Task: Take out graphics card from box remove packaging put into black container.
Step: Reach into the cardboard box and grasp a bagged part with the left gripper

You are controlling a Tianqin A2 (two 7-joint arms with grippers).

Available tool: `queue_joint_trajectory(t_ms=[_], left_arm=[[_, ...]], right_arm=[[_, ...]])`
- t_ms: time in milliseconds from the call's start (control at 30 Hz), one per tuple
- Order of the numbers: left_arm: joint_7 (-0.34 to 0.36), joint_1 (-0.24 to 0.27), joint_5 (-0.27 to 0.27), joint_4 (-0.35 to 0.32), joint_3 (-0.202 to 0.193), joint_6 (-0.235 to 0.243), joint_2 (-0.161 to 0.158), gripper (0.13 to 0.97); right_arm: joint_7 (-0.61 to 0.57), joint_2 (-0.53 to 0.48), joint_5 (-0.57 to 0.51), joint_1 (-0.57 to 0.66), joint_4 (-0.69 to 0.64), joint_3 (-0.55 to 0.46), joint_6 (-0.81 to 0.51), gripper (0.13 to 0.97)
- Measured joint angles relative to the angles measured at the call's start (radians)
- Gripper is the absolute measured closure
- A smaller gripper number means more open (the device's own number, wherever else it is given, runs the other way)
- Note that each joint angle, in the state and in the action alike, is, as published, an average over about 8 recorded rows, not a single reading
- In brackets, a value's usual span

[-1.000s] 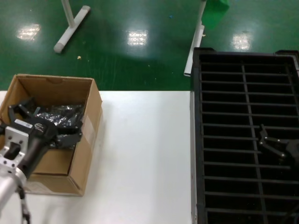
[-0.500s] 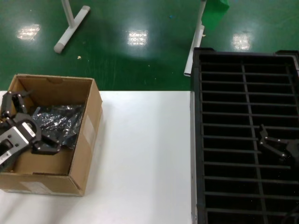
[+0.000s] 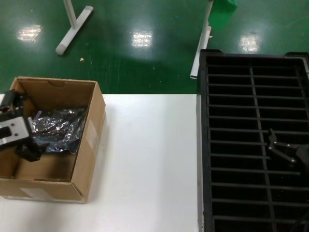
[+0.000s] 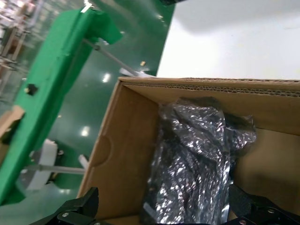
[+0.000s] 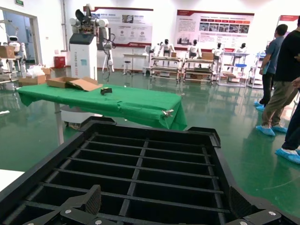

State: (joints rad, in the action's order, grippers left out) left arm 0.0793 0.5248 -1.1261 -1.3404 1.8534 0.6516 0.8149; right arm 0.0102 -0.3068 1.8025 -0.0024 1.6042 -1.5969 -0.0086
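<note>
The brown cardboard box (image 3: 89,145) stands open at the table's left end. The crinkly grey packaging (image 3: 58,129) lies inside it. In the left wrist view the packaging (image 4: 194,154) fills the box floor beside the box wall (image 4: 124,145). The graphics card itself is hidden. My left gripper (image 3: 24,125) hangs open over the box's left side, its fingers (image 4: 77,209) spread either side of the bag's near end without touching it. Over the black container (image 3: 251,96), my right gripper (image 3: 281,148) hovers open and empty, above the container's slots (image 5: 150,173).
The white table (image 3: 149,164) lies between the box and the crate. A pale label (image 3: 90,133) is on the box's right side. Beyond the table's far edge are green floor and white stand legs (image 3: 72,29). A green-draped table (image 5: 108,101) stands behind the crate.
My left gripper has drawn back to the left, from over the bag to the box's left edge, still open. The bag stays in the box. The right arm has not moved.
</note>
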Motion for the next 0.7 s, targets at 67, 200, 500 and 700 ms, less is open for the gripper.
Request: queue_joint_trajectory(t_ms=[67,200,500,700], left_arm=[[-0.023,0.050,0.005,0.048,0.025,0.031,-0.019,0.132],[-0.079,0.133,0.005,0.148,0.070,0.074,-0.060,0.132],[-0.235,0.257,-0.003,0.369,0.129,0.056,-0.138,0.132],[-0.362,0.300,-0.048,0.490,0.137,0.012,-0.176,0.132]], right_arm=[[0.000,0.000,0.000,0.000,0.000,0.000,0.000,0.129],[0.000,0.000,0.000,0.000,0.000,0.000,0.000,0.129],[0.000,0.000,0.000,0.000,0.000,0.000,0.000,0.129],[0.000,0.000,0.000,0.000,0.000,0.000,0.000,0.129]])
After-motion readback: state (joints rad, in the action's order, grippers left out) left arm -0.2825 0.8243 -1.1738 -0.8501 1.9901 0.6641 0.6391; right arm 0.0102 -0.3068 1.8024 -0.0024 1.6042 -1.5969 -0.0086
